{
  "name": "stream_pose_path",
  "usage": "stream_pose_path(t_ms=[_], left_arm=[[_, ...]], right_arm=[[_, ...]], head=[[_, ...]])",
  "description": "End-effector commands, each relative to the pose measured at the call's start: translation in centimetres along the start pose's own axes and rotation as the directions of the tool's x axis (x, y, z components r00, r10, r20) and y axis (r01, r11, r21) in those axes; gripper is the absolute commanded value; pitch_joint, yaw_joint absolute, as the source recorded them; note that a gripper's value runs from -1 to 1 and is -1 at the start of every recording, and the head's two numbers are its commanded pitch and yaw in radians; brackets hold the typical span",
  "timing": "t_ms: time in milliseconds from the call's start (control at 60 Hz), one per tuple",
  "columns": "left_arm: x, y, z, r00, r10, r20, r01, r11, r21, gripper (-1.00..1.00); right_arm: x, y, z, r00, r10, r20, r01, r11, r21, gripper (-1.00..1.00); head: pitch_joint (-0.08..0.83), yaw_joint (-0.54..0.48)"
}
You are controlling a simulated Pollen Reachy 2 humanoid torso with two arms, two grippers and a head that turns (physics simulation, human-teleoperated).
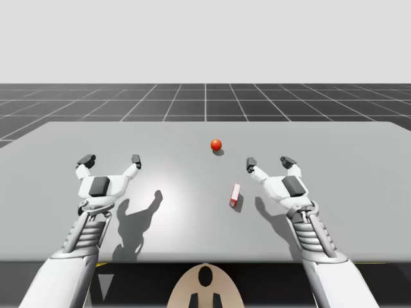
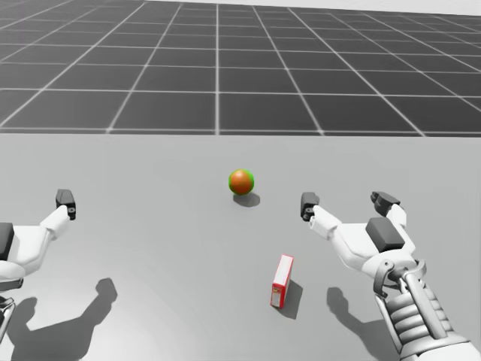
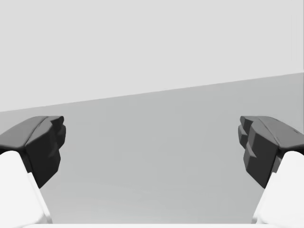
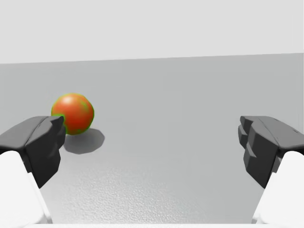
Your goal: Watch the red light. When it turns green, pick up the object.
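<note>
Your left end effector (image 1: 111, 160) hangs wide open over the counter (image 1: 180, 212), well apart from everything. The light (image 1: 216, 145), ahead of your right end effector (image 1: 268, 163) by its inner finger, looks mostly red with a green tinge at its rim, so I judge you're in the waiting step. The red box (image 1: 235, 195) sits just inside and behind that open right end effector. Picking it up will likely call for drawing back and down over it.

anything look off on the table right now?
Only the light: it is red-orange with a green fringe in the head and right wrist views, but plain red in the high view. The red box stands on a narrow side, intact, near my right hand. Nothing is spilled.
</note>
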Motion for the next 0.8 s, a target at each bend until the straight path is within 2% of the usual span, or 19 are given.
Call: stream_pose_path(t_ms=[17,317,500,583,800], left_arm=[[0.00,0.01,0.01,1.000,0.000,0.000,0.000,1.000,-0.001,-1.00],[-0.01,-0.01,0.03,1.000,-0.004,0.001,0.004,1.000,-0.001,-1.00],[-0.02,-0.07,0.05,1.000,-0.011,0.002,0.011,1.000,-0.002,-1.00],[0.01,-0.08,0.05,1.000,-0.012,0.003,0.012,1.000,-0.004,-1.00],[0.03,-0.24,0.10,1.000,-0.017,0.003,0.017,1.000,-0.009,-1.00]], right_arm=[[-0.22,0.44,0.04,1.000,-0.017,-0.002,0.017,1.000,0.003,-1.00],[-0.21,0.45,0.08,1.000,-0.012,-0.001,0.012,1.000,0.007,-1.00],[-0.34,0.40,0.00,1.000,-0.007,-0.003,0.007,1.000,0.005,-1.00],[-0.34,0.41,-0.01,1.000,-0.006,-0.004,0.006,1.000,0.007,-1.00],[-0.38,0.41,-0.10,1.000,-0.004,-0.006,0.004,1.000,0.009,-1.00]], head=[[0.430,-0.07],[0.465,-0.08],[0.556,-0.11],[0.626,-0.14],[0.713,-0.17]])
